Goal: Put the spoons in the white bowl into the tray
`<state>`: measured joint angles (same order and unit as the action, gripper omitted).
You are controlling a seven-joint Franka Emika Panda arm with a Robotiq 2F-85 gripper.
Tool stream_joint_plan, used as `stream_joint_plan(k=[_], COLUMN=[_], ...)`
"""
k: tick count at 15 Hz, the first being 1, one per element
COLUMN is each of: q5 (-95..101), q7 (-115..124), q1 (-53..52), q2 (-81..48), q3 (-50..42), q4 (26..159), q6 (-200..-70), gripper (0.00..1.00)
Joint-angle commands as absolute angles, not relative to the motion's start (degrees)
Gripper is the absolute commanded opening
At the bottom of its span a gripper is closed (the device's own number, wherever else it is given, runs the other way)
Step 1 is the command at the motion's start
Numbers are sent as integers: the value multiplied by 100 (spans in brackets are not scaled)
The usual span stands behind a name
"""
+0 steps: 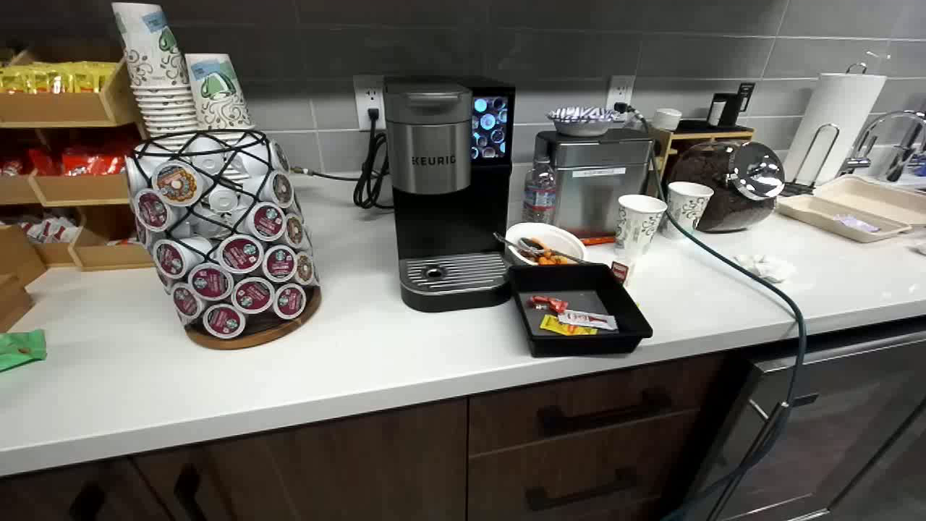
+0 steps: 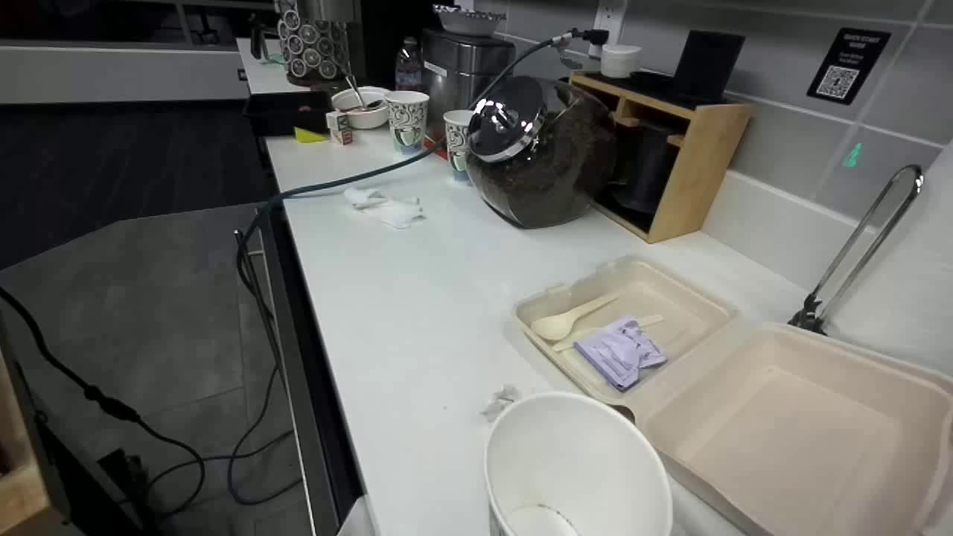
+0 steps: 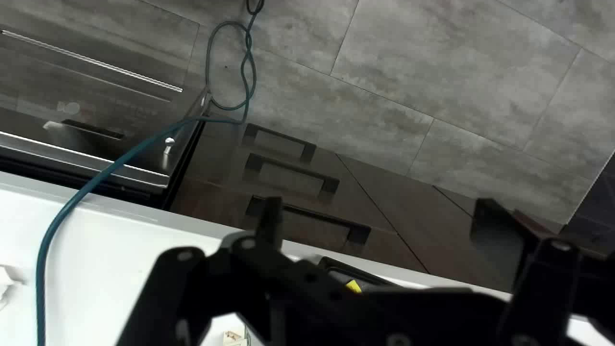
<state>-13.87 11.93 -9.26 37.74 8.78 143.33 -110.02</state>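
The white bowl stands beside the coffee machine, behind the tray. It also shows in an exterior view. Spoons lie in the bowl with handles over its rim, among orange-red bits; how many is unclear. A handle sticks up in an exterior view. The black tray sits at the counter's front edge and holds red, white and yellow packets. A strip of its rim shows in the wrist view. My gripper is open and empty, fingers wide apart above the counter edge. Neither exterior view shows it.
The coffee machine stands left of the bowl. Paper cups and a water bottle are close by. A blue-green cable crosses the counter. A takeaway box with a beige spoon lies farther along.
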Motion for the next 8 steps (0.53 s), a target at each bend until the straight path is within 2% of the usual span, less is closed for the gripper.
stream_joint_plan(k=[1,7,8], q5=[-1410,-1410,-1148], q7=[1170,1170,1077], q1=[-876,-876,-780], q2=[3776,3776,3682], q3=[916,916,996], q4=[14319,14319,14288], q6=[-10980,-10980,-11372], gripper=[100,100,100])
